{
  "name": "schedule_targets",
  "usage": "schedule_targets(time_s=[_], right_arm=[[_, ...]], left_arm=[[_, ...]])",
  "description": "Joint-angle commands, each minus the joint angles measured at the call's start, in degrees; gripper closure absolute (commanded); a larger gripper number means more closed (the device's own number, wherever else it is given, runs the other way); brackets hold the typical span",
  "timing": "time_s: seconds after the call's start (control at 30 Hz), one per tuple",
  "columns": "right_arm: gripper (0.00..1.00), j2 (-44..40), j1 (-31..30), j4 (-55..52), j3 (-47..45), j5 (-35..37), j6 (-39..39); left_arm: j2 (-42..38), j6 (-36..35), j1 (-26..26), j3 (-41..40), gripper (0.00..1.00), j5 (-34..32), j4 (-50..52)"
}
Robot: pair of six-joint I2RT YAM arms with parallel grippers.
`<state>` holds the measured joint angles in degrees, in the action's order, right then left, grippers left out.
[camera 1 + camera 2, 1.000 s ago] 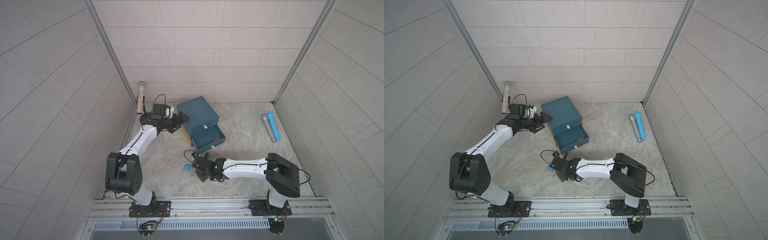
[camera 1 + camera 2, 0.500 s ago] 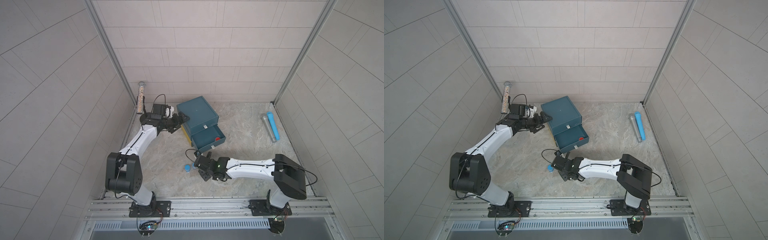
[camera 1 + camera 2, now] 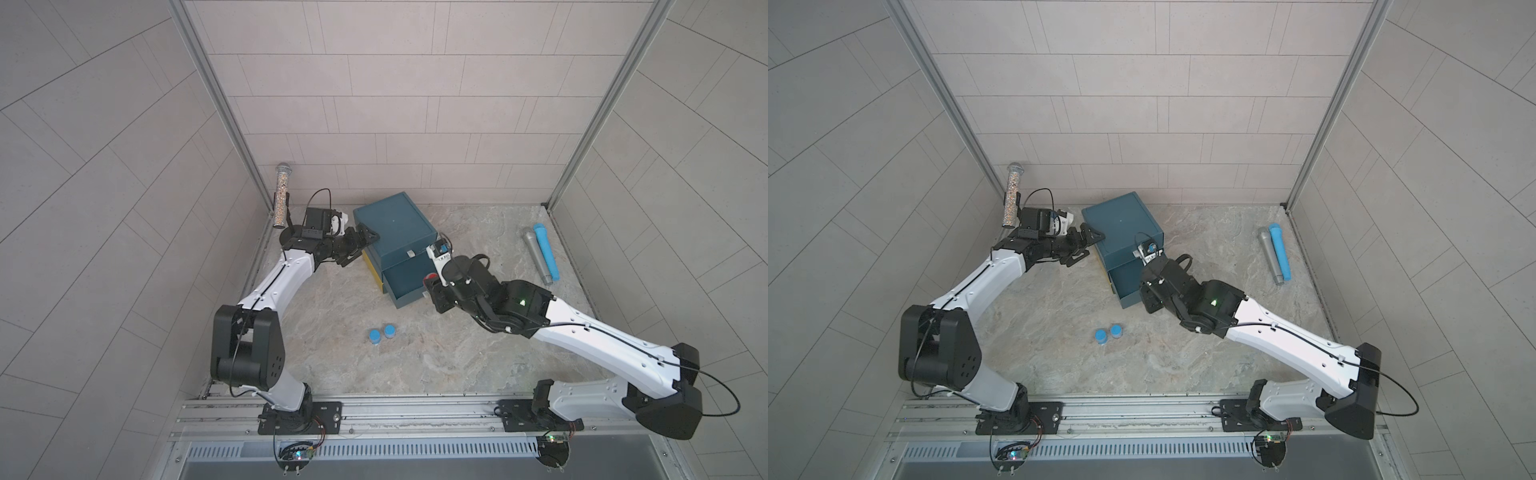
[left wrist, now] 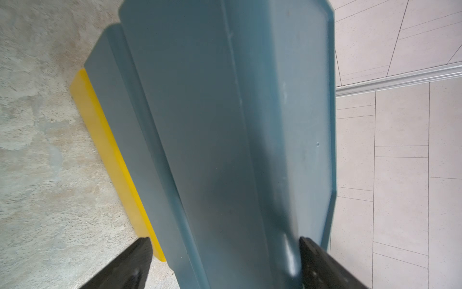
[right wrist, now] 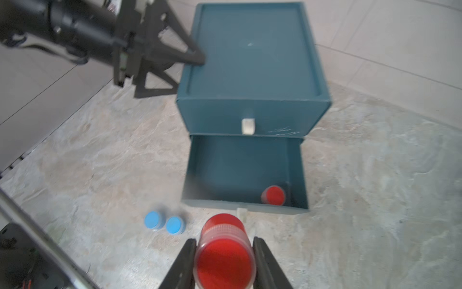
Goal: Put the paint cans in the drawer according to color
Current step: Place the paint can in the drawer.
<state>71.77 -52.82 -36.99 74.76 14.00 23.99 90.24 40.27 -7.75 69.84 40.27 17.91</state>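
My right gripper (image 5: 224, 241) is shut on a red paint can (image 5: 223, 250) and hangs just in front of the open lower drawer (image 5: 246, 172). A second red paint can (image 5: 273, 195) stands in that drawer's near corner. Two blue paint cans (image 3: 375, 335) (image 3: 390, 330) stand side by side on the floor, left of the drawer. In both top views the right gripper (image 3: 434, 293) is at the drawer's front right corner. My left gripper (image 4: 226, 252) is open, its jaws astride the teal cabinet's (image 3: 395, 224) back left edge, one fingertip (image 5: 197, 58) on its top.
The cabinet's upper drawer is shut, with a white handle (image 3: 410, 252). A yellow strip (image 3: 371, 270) shows under the cabinet's left side. A blue microphone (image 3: 545, 257) and a silver microphone (image 3: 536, 257) lie at the right wall. A glittery microphone (image 3: 282, 195) leans in the back left corner.
My right arm has risen from the floor beside the blue cans and swung right and back to the drawer's front, carrying the red can. Both blue cans now show. The left arm is unmoved.
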Motion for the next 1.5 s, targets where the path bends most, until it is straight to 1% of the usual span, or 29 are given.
schedule_targets(time_s=[0.0,0.07,0.2,0.5,0.77,1.03,1.1,1.17,1.27,1.3,1.33,1.4,1.47], right_arm=[[0.8,2.37,4.61,-3.39,2.11,-3.56,-3.55],[0.8,4.95,6.71,-3.11,3.53,-5.39,-4.84],[0.8,10.16,8.81,-1.14,6.02,-8.42,-6.19],[0.82,20.62,9.4,6.49,6.1,-12.33,-6.02],[0.83,24.8,9.4,9.7,5.0,-9.88,-5.79],[0.83,28.28,9.33,9.81,3.93,-10.25,-5.51],[0.82,28.34,9.31,10.1,3.26,-10.39,-5.31],[0.77,28.21,9.31,10.34,2.77,-10.31,-5.17],[0.69,27.79,9.31,10.19,2.58,-10.16,-5.27],[0.63,27.65,9.31,9.98,2.71,-10.05,-5.32],[0.59,27.56,9.31,9.65,2.92,-9.79,-5.39],[0.59,27.48,9.31,8.98,3.42,-9.72,-5.67],[0.63,27.07,9.32,9.21,3.39,-9.61,-5.78]], left_arm=[[1.26,-1.04,0.13,-0.32,0.03,-2.4,4.93],[1.24,-1.02,0.18,-0.28,0.03,-2.44,4.94],[1.02,-1.04,0.19,-0.3,0.03,-2.48,4.94],[1.13,-0.94,0.17,-0.32,0.03,-2.25,4.91],[1.17,-0.72,0.17,-0.32,0.03,-1.82,4.79],[1.16,-0.6,0.15,-0.3,0.03,-1.67,4.76],[1.21,-0.61,0.17,-0.32,0.03,-1.69,4.81],[1.25,-0.63,0.11,-0.25,0.03,-1.62,4.76],[1.31,-0.56,0.17,-0.32,0.03,-1.64,4.69],[1.33,-0.51,0.14,-0.31,0.03,-1.64,4.68],[1.32,-0.48,0.18,-0.37,0.03,-1.68,4.73],[1.36,-0.48,0.17,-0.28,0.03,-1.66,4.68],[1.35,-0.5,0.15,-0.31,0.03,-1.64,4.68]])
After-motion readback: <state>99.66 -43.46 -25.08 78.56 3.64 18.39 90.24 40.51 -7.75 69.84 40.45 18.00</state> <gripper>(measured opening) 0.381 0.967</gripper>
